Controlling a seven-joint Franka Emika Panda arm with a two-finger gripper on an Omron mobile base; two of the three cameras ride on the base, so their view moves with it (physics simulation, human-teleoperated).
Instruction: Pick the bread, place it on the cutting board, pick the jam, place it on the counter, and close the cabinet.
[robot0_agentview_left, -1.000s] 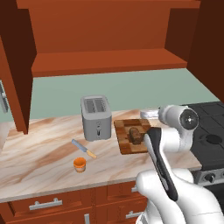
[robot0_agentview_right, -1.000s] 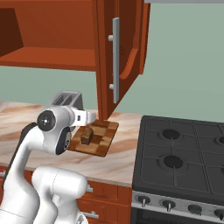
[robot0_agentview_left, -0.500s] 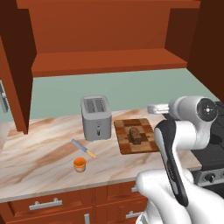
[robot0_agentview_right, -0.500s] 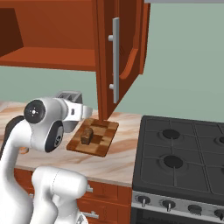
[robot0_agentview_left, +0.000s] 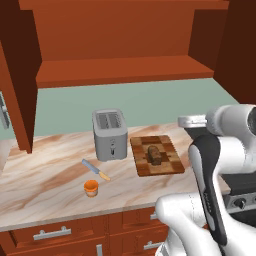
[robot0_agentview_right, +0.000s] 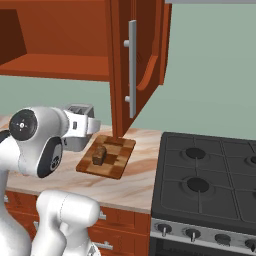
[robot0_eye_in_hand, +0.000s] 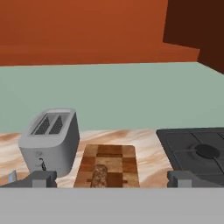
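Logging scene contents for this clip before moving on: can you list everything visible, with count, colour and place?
bread: one, dark brown, lying on the cutting board
cutting board: one, checkered light and dark brown, on the counter right of the toaster
jam: one, orange jar, near the counter's front edge
knife: one, blue-grey and orange, between toaster and jam
toaster: one, grey, at the back of the counter
counter: one, beige-pink marbled
cabinet: one, reddish-brown, doors open
stove: one, black, right of the counter
end effector: one, dark fingertips apart, open
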